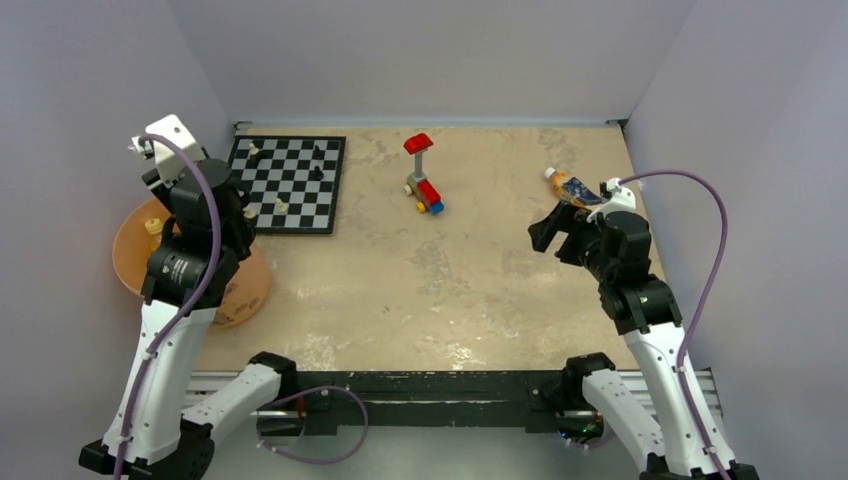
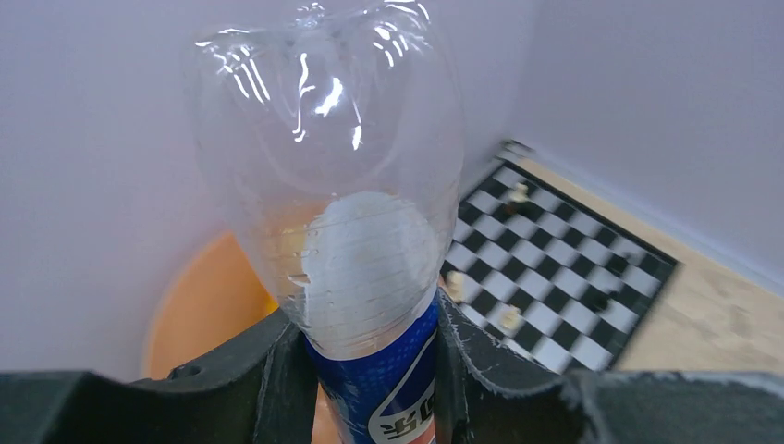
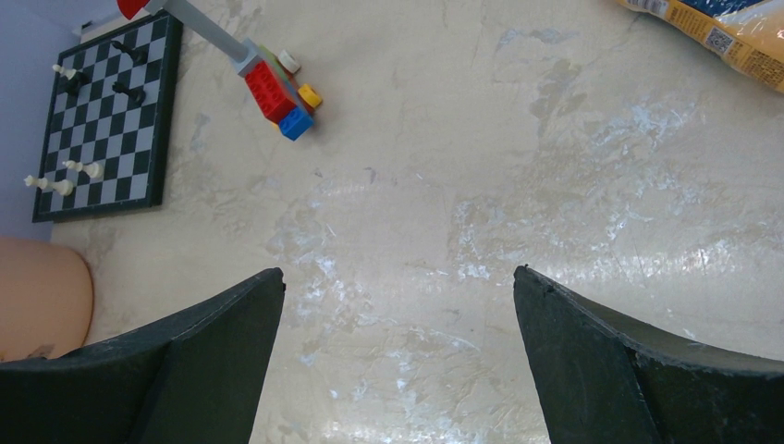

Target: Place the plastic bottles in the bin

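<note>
Clear glossy plastic bottle (image 2: 324, 148) in the matt black left tool (image 2: 365, 314); beneath the right tool (image 3: 398, 272), a mottled, faintly shiny beige surface (image 3: 518, 185).

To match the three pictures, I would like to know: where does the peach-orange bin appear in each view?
Top external: bin at the left edge, partly behind the left arm.
Left wrist: bin lower left, behind the gripped bottle.
Right wrist: bin at the bottom-left edge, only a part.
Shared landmark: the chessboard, in all three views.

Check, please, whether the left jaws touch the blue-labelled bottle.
Touching. Left wrist view: the left gripper has jaws pressed against both sides of the blue-labelled bottle.
</note>
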Available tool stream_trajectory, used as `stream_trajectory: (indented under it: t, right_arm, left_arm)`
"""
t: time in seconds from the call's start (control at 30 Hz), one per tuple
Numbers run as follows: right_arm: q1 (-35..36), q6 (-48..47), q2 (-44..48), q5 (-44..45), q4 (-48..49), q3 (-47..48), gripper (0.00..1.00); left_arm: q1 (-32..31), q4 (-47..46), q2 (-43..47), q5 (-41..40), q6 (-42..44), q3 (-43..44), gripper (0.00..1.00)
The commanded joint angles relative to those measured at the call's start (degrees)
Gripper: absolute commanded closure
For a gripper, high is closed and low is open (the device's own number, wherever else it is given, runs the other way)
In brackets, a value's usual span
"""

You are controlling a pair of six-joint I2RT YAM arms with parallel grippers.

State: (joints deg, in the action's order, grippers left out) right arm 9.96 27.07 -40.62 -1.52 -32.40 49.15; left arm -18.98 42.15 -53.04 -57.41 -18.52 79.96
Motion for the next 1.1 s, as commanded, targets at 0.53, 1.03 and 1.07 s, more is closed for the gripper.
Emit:
stream_trajectory:
  t: [0.53,1.03,1.07]
  right_arm:
    - [-0.1,-0.8,2.6,0.6,-0.3,-0.9,0.01]
    - [-0.1,-0.4,0.5,-0.5,2.6,-1.0,0.01]
    - [-0.1,-0.4,0.0,-0.7,2.9,-0.9,0.01]
  left_arm:
    - [18.5,-26.5,-3.8,-13.3,26.3,-8.1,0.20]
    - [4.5,20.8,-11.7,4.7,-7.5,15.8,0.00]
    - [0.6,23.3,-13.7,5.7,-10.5,16.8,0.00]
